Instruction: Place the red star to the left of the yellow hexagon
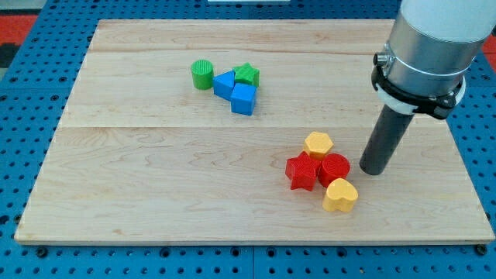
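Tip holds nothing, sits right of the cluster. Red star lies left of the red block, already below-left of yellow hexagon.

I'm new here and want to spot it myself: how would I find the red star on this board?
Start at the dark rod near the view's right; left of my tip sits a cluster of four blocks. The red star is its leftmost piece, the only pointed one, below-left of the yellow hexagon.
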